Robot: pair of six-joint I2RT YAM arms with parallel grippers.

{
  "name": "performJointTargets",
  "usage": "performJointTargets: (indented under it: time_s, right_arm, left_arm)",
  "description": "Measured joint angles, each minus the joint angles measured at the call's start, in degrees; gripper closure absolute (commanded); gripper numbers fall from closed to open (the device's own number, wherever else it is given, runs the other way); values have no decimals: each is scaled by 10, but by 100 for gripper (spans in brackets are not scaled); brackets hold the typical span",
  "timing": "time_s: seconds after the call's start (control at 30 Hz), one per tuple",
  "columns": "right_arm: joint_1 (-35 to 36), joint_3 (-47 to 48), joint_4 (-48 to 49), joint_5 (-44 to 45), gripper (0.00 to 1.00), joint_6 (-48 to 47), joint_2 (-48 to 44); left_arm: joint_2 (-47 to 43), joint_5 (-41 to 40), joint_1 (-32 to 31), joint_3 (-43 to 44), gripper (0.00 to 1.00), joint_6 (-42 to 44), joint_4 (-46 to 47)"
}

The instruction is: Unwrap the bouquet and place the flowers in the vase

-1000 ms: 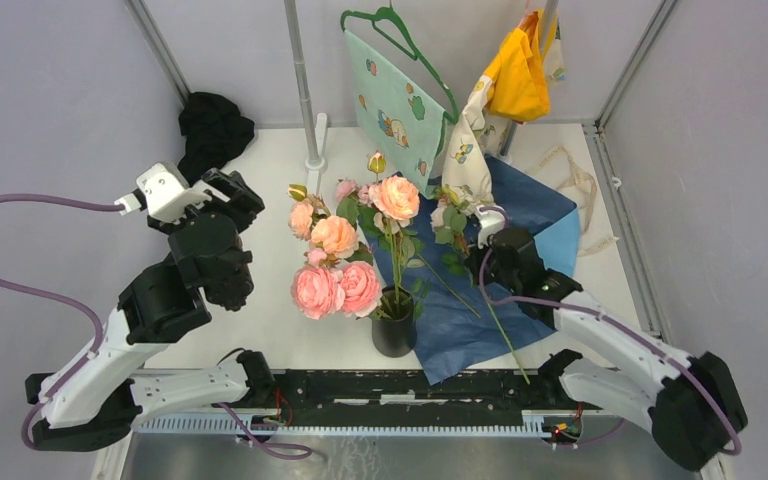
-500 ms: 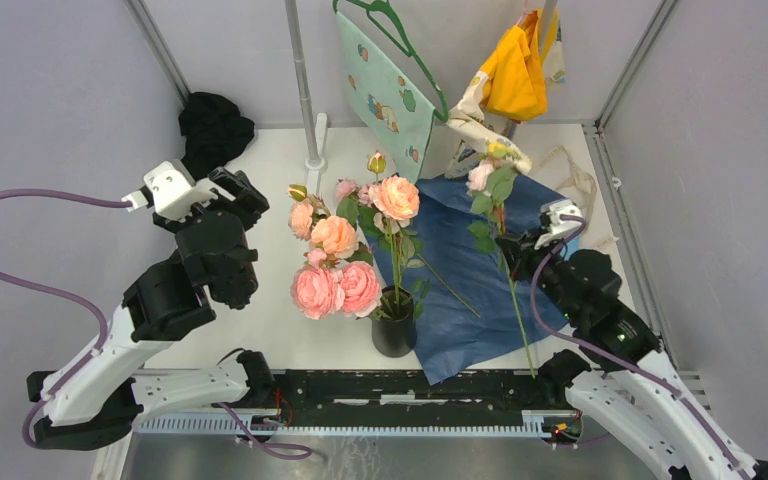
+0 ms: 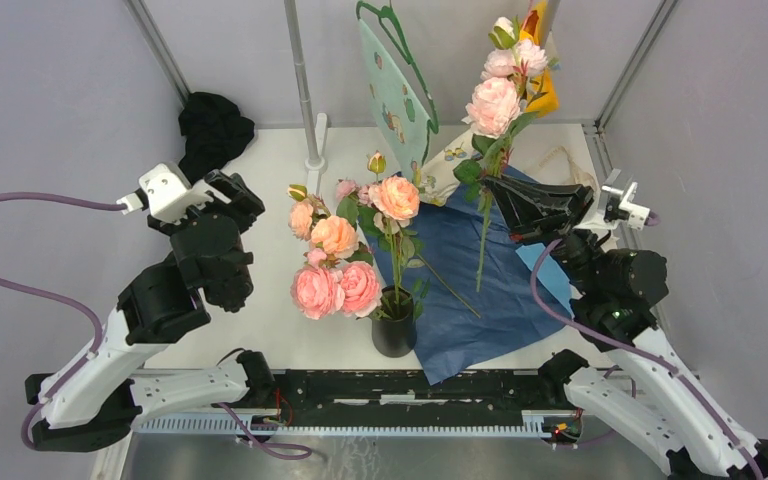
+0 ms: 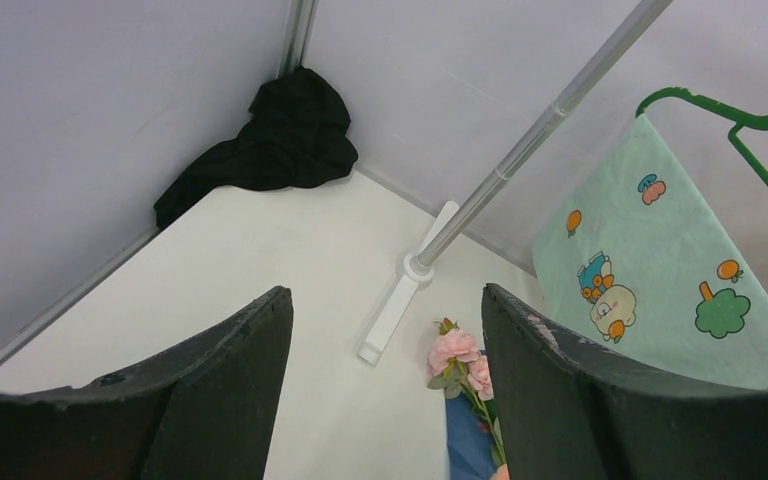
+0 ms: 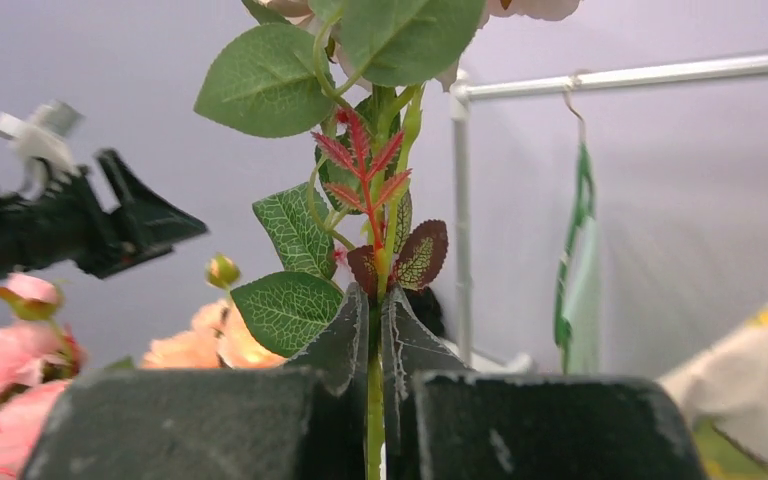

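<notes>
One rose stem (image 3: pixel 482 250), seen from above, is hanging high, up and right of the vase (image 3: pixel 394 335), lifted off the blue paper (image 3: pixel 460 320); the right gripper (image 3: pixel 497 197) is pinching it, so it is likely going in next. About seven blooms (image 3: pixel 335 236) are sitting in the one vase. Left wrist: the left gripper (image 4: pixel 385 330) is spreading wide, empty. Right wrist: two fingers (image 5: pixel 340 350) are squeezing that stem

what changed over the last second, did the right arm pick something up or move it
The right claw, already shut on a rose stem, swung from low over the blue paper up and to the right, lifting the stem off the paper until it hangs upright. The green patterned cloth turned on its hanger. Unchanged: the left claw open and idle, the roses in the vase.
</notes>
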Motion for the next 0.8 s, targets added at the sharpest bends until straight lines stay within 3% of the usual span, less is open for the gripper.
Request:
performJointTargets:
  time_s: [0.23,0.43,0.63,0.8]
  right_arm:
    - [0,0,219,-99,100,101,78]
    - [4,2,333,-139,100,183,115]
    - [49,2,421,-153,100,235,143]
    - [103,2,440,-157,100,235,180]
  left_arm:
    - [0,-2,0,0,24,-4,-14]
    - [-1,-3,0,0,24,-4,-15]
    - [-1,-4,0,0,24,-5,-15]
    - [-5,-5,0,0,24,-5,-19]
